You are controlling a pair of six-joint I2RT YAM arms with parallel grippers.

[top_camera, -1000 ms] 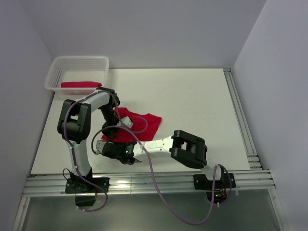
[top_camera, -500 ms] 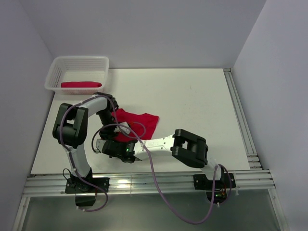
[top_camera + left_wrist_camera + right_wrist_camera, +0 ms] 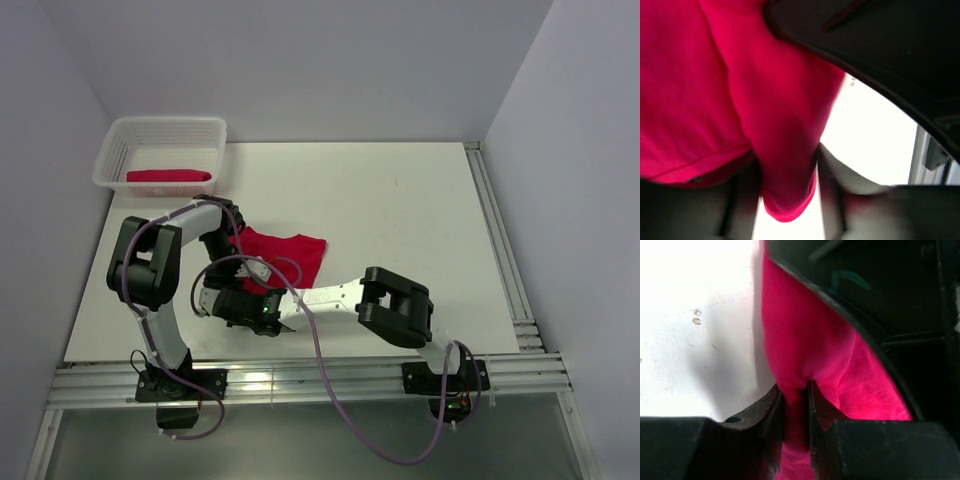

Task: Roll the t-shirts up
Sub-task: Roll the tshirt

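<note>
- Step in hand, as I judged it: gathering the near-left edge of the t-shirt (image 3: 288,252) to start its roll (no rolled turn was formed yet; the cloth looked bunched rather than flat).
- My left hand (image 3: 789,196) was closed to a middling gap on a thick hanging fold of the red cloth, which filled the space between its fingers.
- My right hand (image 3: 795,426) was narrow, pinching a thin ridge of the same cloth just ahead of its palm.
- The t-shirt lay on the counter (image 3: 420,210), with both hands at its left end, near each other, and its loose bulk spreading away from them to the right.
- Its long axis ran roughly left to right across the counter; I could not tell which end was the collar.
- The second t-shirt (image 3: 168,176) sat in the basket (image 3: 165,122), beyond the left hand and well apart.
- The next move called for both hands turning the held edge over evenly, with the cloth kept taut (an uneven pull would likely skew the roll).
</note>
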